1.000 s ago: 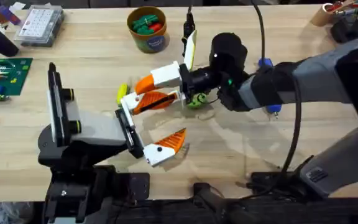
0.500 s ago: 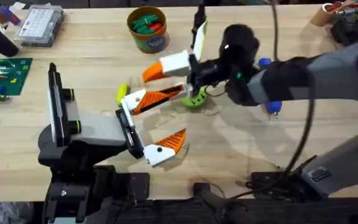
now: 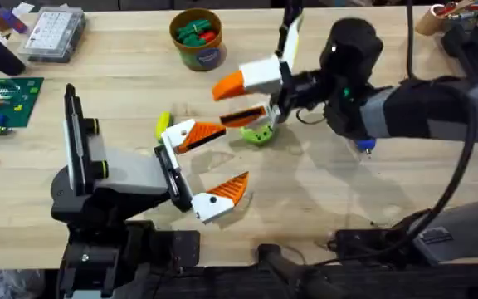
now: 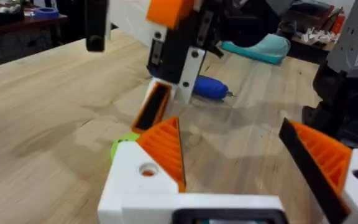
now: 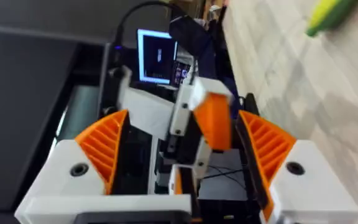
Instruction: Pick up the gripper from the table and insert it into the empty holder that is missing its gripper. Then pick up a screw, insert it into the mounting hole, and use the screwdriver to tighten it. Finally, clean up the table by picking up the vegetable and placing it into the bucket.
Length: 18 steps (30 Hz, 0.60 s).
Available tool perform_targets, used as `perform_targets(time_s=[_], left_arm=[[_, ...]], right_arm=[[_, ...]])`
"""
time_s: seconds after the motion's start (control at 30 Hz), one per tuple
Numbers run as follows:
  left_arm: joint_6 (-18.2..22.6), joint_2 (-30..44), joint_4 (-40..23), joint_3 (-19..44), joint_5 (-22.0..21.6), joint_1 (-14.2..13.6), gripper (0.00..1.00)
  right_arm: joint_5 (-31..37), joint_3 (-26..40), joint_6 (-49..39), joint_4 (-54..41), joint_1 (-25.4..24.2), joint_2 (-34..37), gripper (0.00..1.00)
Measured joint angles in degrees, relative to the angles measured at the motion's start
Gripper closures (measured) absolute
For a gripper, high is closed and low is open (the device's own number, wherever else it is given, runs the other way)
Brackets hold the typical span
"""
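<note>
1. Since a second ago, the right arm has been drawn back up and to the right; the right gripper [image 3: 221,104] is now held clear of the holder [image 3: 173,170], its fingers apart and empty.
2. The left gripper [image 3: 232,156] is spread wide on the grey arm, with nothing between its fingers.
3. The orange gripper finger [image 3: 193,133] is left seated in the holder, unmoved.
4. The bucket [image 3: 196,37] is kept near the far edge, well apart from both.
5. The green screw dish is now partly uncovered, just beneath the right gripper.
6. Bare table [image 3: 305,199] is left open toward the near edge; the blue screwdriver [image 4: 209,87] is lying beyond.
</note>
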Motion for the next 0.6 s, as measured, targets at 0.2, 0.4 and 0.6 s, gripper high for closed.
perform_targets(time_s=[0.2,0.4,0.6], left_arm=[[0.00,0.00,0.00,0.00,-0.01,0.00,0.014],[0.01,0.00,0.00,0.00,0.00,0.00,0.014],[0.01,0.00,0.00,0.00,0.01,0.00,0.014]], right_arm=[[0.12,-3.34,-0.76,-0.06,-0.34,0.01,0.006],[0.05,-3.53,-0.94,0.08,-0.30,0.01,0.007],[-0.05,-3.53,-1.10,0.08,1.26,0.01,0.006]])
